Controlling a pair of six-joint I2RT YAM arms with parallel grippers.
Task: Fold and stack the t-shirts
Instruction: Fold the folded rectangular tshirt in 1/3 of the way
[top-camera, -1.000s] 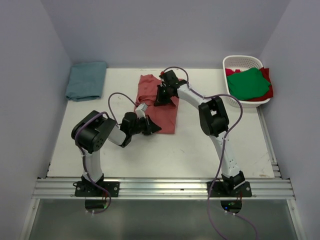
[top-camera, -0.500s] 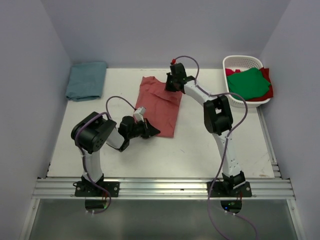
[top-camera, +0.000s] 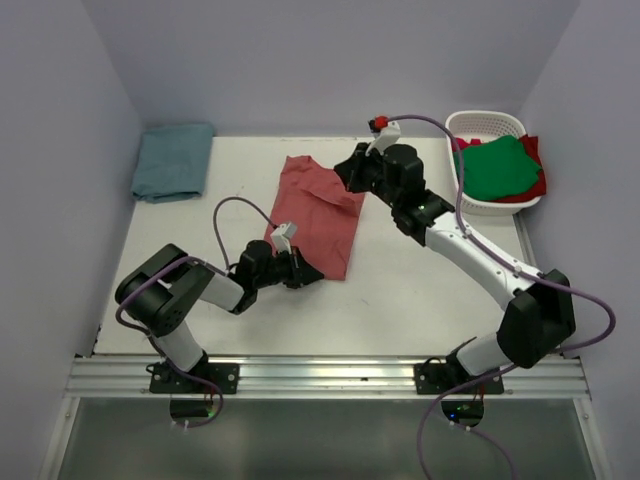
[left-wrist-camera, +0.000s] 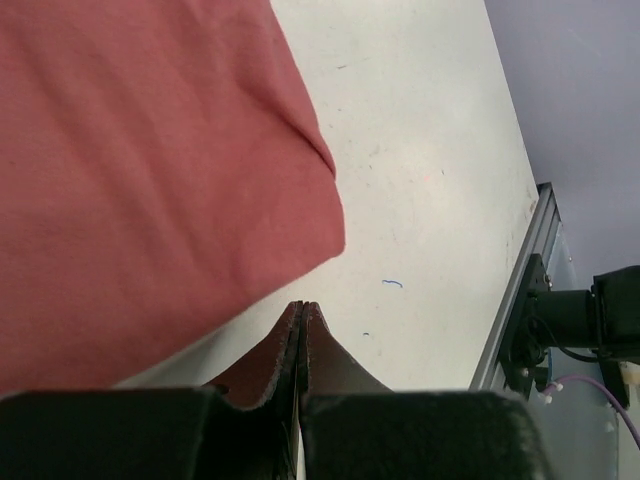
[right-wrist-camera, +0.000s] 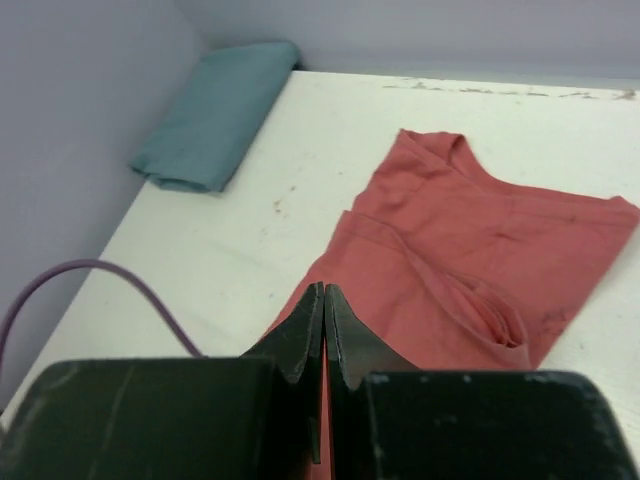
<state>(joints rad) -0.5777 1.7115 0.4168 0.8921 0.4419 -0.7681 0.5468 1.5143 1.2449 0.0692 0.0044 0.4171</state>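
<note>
A faded brick-red t-shirt (top-camera: 315, 215) lies partly folded on the white table, collar toward the back. My left gripper (top-camera: 318, 278) is shut and empty, its tips on the table just short of the shirt's near corner (left-wrist-camera: 130, 150); in the left wrist view the gripper (left-wrist-camera: 302, 306) holds no cloth. My right gripper (top-camera: 342, 172) is shut and empty, held above the shirt's far right edge; the right wrist view shows the gripper (right-wrist-camera: 323, 290) over the shirt (right-wrist-camera: 480, 260). A folded teal-blue shirt (top-camera: 173, 160) lies at the back left. A green shirt (top-camera: 497, 165) lies over a brighter red one (top-camera: 537, 187).
The white slotted basket (top-camera: 485, 122) stands at the back right, with the green and red shirts draped on it. The teal shirt also shows in the right wrist view (right-wrist-camera: 215, 115). Grey walls close in the table on three sides. A metal rail (top-camera: 330, 375) runs along the near edge.
The right gripper has lifted off the shirt and drawn back right, its arm swinging out to the right. The shirt's top layer has been laid out flatter. The left gripper stayed at the near corner.
</note>
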